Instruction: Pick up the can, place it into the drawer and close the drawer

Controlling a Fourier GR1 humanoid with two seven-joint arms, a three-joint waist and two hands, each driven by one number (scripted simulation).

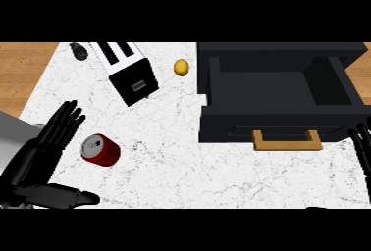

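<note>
Looking down at the marble counter (217, 171), I see the can (100, 150) standing upright at the lower left of the frame, red body with a silver top. My left hand (45, 147) sits just beside it on the left, fingers straight and spread slightly apart, pointing toward the top of the frame; the thumb (62, 196) extends to the right along the lower edge. The hand does not touch the can.

The drawer (279, 93) occupies the upper right of the frame, black, pulled open, its cavity showing nothing inside. Its wooden handle (287, 140) faces the lower edge of the frame.

My right hand (361, 147) shows only as fingertips at the right edge, just right of the handle; they look straight and apart, holding nothing.

Other items: a toaster (129, 71) at upper left centre, tilted; a dark round object (79, 51) to its left, too small to identify; a lemon (181, 67) between toaster and drawer
</note>
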